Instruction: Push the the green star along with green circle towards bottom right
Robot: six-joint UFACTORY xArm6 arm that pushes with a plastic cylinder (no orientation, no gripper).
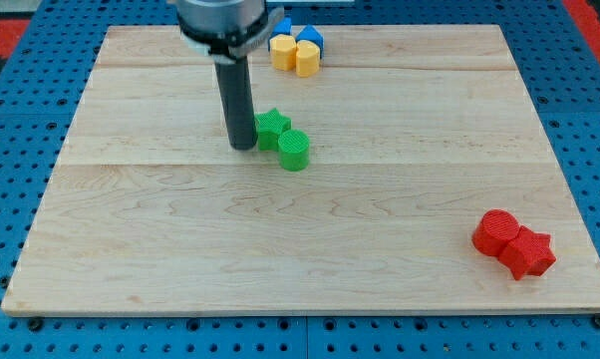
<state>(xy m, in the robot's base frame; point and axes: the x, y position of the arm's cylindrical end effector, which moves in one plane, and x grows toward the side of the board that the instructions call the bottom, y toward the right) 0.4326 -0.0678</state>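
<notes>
- Our tip (pixel 243 147) sits touching the left side of the small green star-shaped block (pixel 271 127); no tool jaws here, just a bare rod.
- Green cylindrical circle block (pixel 294 150) touches the star's near-right side, mid-far on the pale wooden bench (pixel 280 249).
- Pair's long axis runs toward near right.
- Both look light, rigid, probably slippery; push star's far-left face.

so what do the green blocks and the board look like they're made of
The green star and green circle, touching just right of my tip, look like matte moulded plastic or foam: flat, even colour with no grain or glare. The board looks like pale unvarnished wood, with visible grain streaks and plank seams.
</notes>
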